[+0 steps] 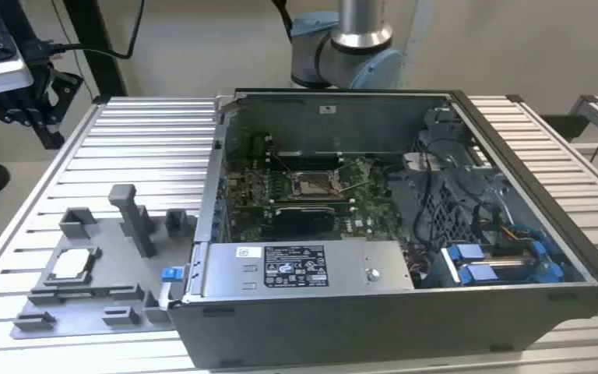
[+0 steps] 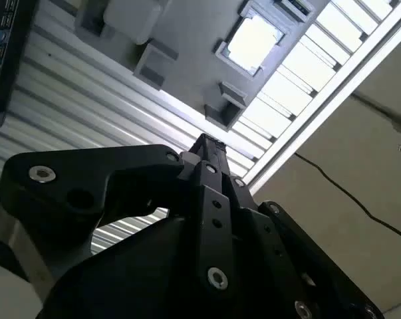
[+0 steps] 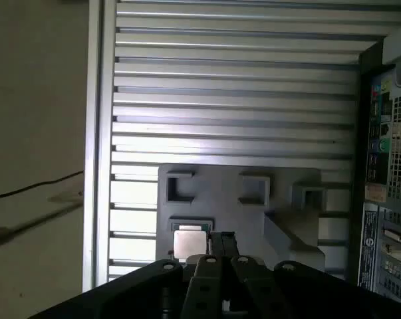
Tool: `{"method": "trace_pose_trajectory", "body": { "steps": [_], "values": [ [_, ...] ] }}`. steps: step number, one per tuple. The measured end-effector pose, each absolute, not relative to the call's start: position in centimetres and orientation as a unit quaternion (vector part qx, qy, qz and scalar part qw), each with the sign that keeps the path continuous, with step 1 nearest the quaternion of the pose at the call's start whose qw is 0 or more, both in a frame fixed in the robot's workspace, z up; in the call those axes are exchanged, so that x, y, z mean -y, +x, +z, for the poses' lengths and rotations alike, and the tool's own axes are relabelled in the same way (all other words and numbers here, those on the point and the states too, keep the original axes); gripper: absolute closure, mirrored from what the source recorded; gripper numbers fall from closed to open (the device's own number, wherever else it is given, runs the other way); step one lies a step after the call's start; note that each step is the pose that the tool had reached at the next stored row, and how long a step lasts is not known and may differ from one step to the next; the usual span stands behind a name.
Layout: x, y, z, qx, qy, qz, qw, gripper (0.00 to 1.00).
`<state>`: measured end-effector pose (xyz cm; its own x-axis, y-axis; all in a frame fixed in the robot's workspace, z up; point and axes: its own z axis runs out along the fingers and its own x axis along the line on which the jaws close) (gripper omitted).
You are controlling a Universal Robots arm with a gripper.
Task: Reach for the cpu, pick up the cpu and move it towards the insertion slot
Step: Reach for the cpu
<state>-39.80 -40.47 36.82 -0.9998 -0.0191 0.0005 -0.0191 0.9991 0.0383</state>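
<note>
Hand (image 3: 223,239) apparently closed, empty, well apart from cpu (image 3: 189,244) seated in grey fixture (image 3: 220,199).

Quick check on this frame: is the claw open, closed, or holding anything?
Claw: closed, holding nothing. The cpu lies in the grey fixture.

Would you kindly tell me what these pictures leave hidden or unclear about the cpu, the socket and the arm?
- The cpu: in the first wrist view the claw covers its near edge.
- The insertion slot: in the exterior view it is too small to tell how its lever lies.
- The arm: cut off by the exterior view's top edge.
- The grey fixture: cut off by the second wrist view's top edge.
</note>
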Motion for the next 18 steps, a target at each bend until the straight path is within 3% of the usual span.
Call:
{"method": "trace_pose_trajectory", "body": {
  "steps": [18],
  "values": [
    [41.5, -39.9, 36.8, 1.0, 0.01, -0.019, 0.0, 1.0]
  ]
}}
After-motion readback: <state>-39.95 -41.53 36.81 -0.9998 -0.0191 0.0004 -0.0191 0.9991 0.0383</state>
